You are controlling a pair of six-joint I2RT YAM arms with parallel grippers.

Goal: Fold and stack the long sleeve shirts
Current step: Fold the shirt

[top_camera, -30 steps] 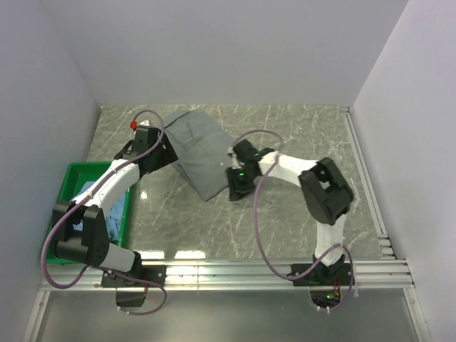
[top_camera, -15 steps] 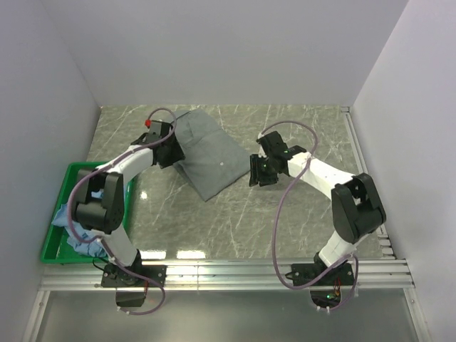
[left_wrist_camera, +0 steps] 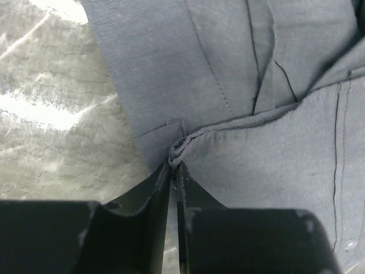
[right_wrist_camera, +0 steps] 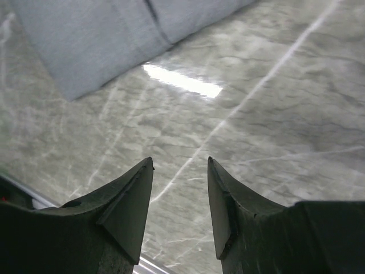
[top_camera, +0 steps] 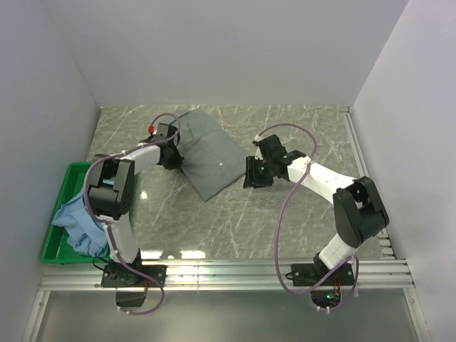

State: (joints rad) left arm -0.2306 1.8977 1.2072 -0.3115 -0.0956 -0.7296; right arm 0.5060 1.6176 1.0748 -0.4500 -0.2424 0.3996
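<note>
Now left gripper (left_wrist_camera: pixel 174 165) clamps the left edge of the grey-green shirt (top_camera: pixel 210 153), likely to lift a fold; right gripper (right_wrist_camera: pixel 180 171) hovers open and empty just beside that shirt

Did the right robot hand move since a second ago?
Yes. The right gripper was over the grey shirt's right edge; now it sits off the cloth over bare table, nearer the right wall.
</note>
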